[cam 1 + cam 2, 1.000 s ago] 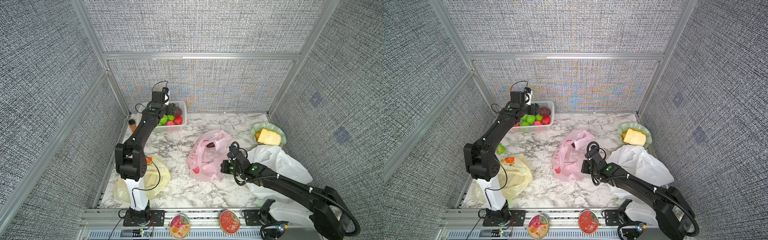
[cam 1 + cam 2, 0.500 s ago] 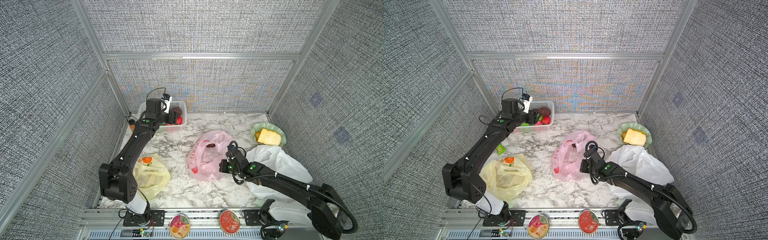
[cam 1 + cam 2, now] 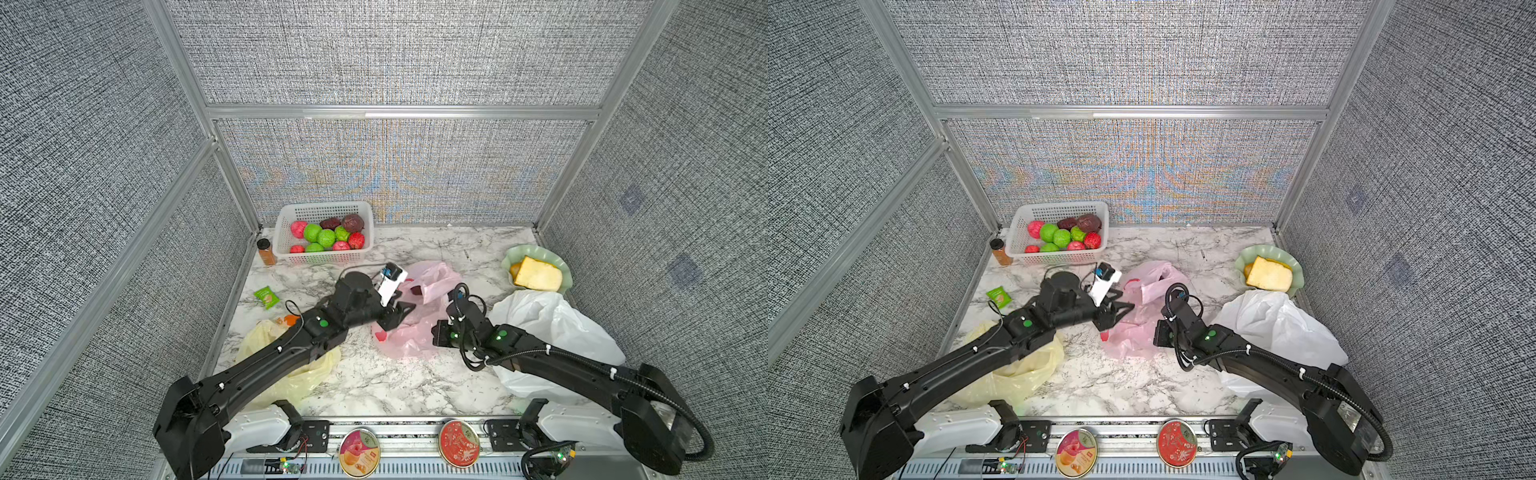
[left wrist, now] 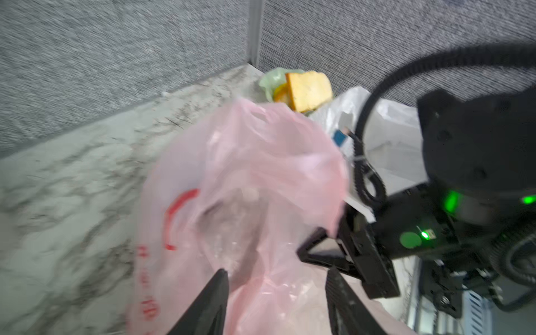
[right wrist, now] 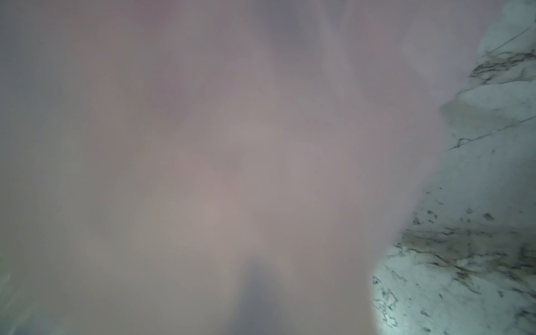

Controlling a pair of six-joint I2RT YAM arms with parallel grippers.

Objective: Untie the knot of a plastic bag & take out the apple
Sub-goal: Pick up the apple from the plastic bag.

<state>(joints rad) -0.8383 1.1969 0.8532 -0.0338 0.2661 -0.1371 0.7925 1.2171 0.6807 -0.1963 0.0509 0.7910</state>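
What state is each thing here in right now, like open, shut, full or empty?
Pink bag, slack on the table, mouth looks open.
Left gripper, jaws apart over the pink bag.
Right gripper, jaws shut, seemingly pinching the pink bag's edge.
Basket, holding red, green and dark fruit.
Green plate, holding a bread slice.
Spice jar, upright, capped.
Yellow bag, crumpled, partly under the left arm.
White bag, crumpled.

Translucent pink plastic bag with red printing on a white marble tabletop veined in grey, a pale yellow bag and a white bag on either side of it and, behind it, a white lattice basket of red, green and dark purple fruit.
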